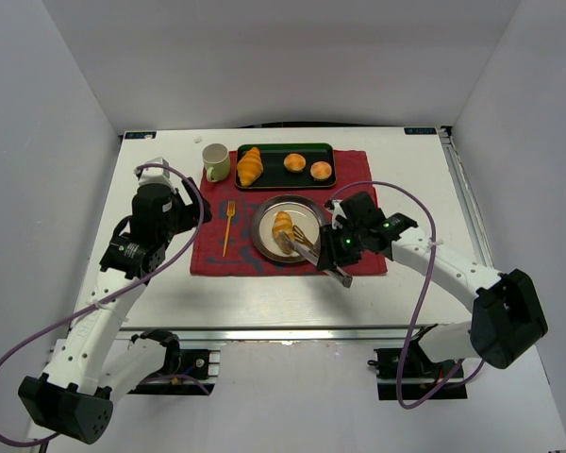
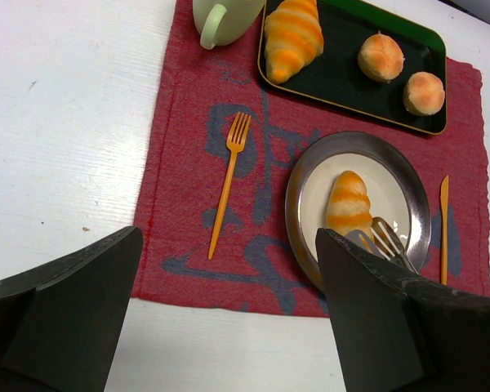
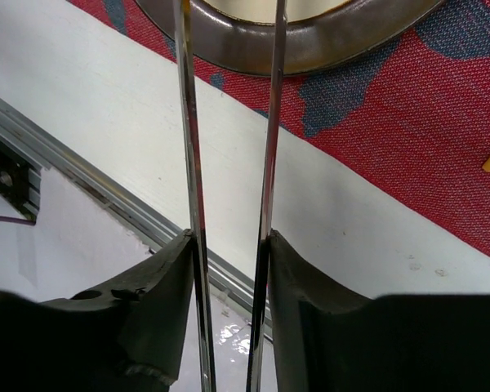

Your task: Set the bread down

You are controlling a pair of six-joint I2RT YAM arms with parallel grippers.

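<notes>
**Bread down on the plate, tongs not yet clear**

On the table [image 1: 170, 302], a red placemat [image 1: 212, 257] carries a black tray [image 1: 274, 172] at 12 o'clock and a round metal plate [image 1: 261, 236] below it. The bread [image 1: 283, 226] lies on the plate, so the placing looks close to done. The right gripper [image 3: 229, 245] is clamped on the handles of metal tongs [image 1: 309, 250], which reach in from the plate's 5 o'clock. The tong tips sit at the bread's near end, and I cannot tell whether they touch it. What is likely left is letting go and drawing the tongs away. The left gripper [image 2: 229, 237] hangs spread wide and empty at the mat's 9 o'clock, to the left of an orange fork [image 2: 227, 184].
</notes>
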